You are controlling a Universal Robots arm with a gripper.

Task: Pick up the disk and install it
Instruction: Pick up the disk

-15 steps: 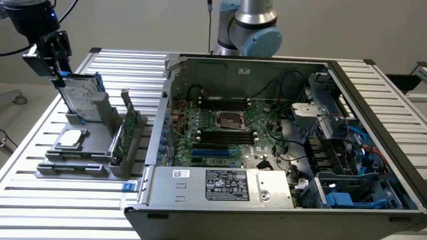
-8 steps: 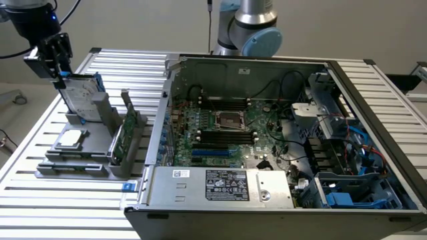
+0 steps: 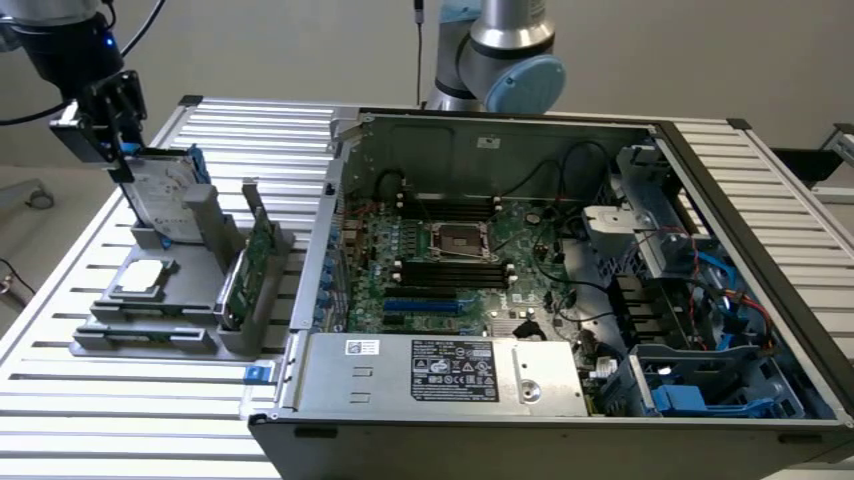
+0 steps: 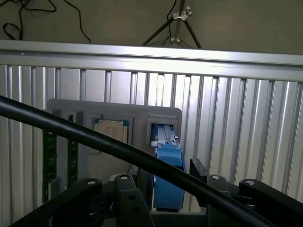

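Hand (image 3: 124,150) at the exterior view's left, far side, jaws spread wide, gripping nothing. Disk (image 3: 167,200) stood on edge in the grey holder (image 3: 147,335) on the counter (image 3: 80,410), directly beneath the hand. Its blue top edge seemed to sit between the fingers; contact unclear. Open computer case (image 3: 494,135) to the right.
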